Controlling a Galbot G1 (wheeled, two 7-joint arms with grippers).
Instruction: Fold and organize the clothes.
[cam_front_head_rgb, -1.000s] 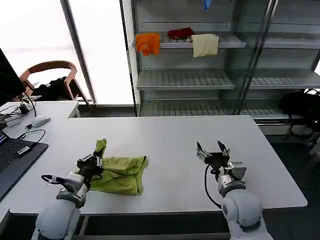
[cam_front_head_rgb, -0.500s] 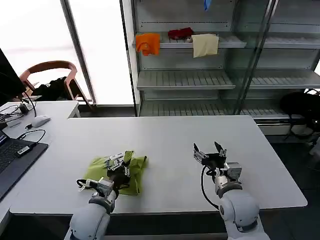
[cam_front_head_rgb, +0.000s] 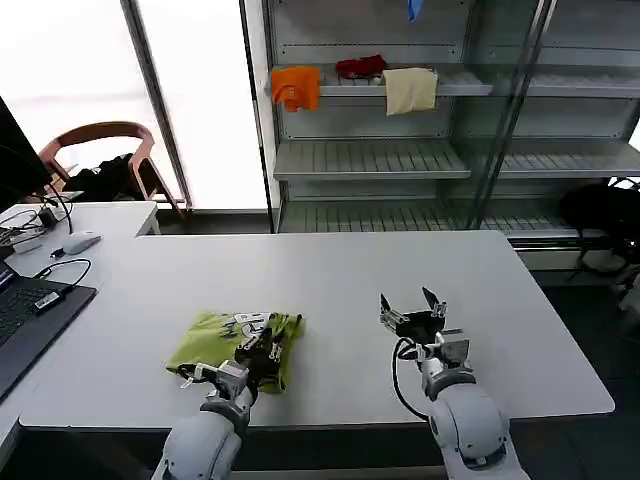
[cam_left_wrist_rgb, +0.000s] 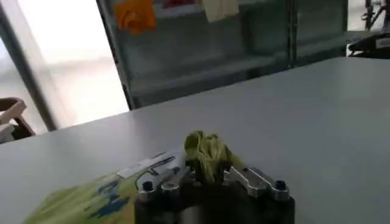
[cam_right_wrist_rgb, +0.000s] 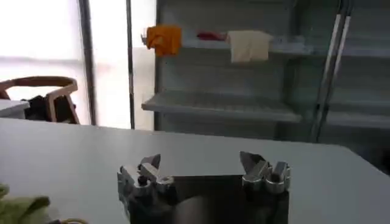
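The lime yellow-green T-shirt (cam_front_head_rgb: 212, 340) lies folded over on the white table (cam_front_head_rgb: 330, 280), left of centre near the front edge, with its white printed graphic (cam_front_head_rgb: 243, 320) facing up. My left gripper (cam_front_head_rgb: 270, 338) is at the shirt's right edge, shut on a bunched fold of the cloth (cam_left_wrist_rgb: 207, 155); the print shows beside it (cam_left_wrist_rgb: 149, 165). My right gripper (cam_front_head_rgb: 412, 316) hovers low over bare table to the right, open, with nothing between its fingers (cam_right_wrist_rgb: 201, 167). A scrap of the shirt (cam_right_wrist_rgb: 21, 208) shows at the edge of the right wrist view.
A laptop (cam_front_head_rgb: 25, 310), cables and a mouse (cam_front_head_rgb: 80, 241) sit on the adjoining desk at the left. Behind the table stand metal shelves (cam_front_head_rgb: 400, 160) holding orange (cam_front_head_rgb: 296, 86), dark red (cam_front_head_rgb: 360, 67) and cream (cam_front_head_rgb: 410, 89) garments. A chair (cam_front_head_rgb: 105, 160) stands at the back left.
My left gripper has carried the held shirt edge from left to right across the garment, folding it over so the white print now faces up. The right gripper drifted slightly left, still open.
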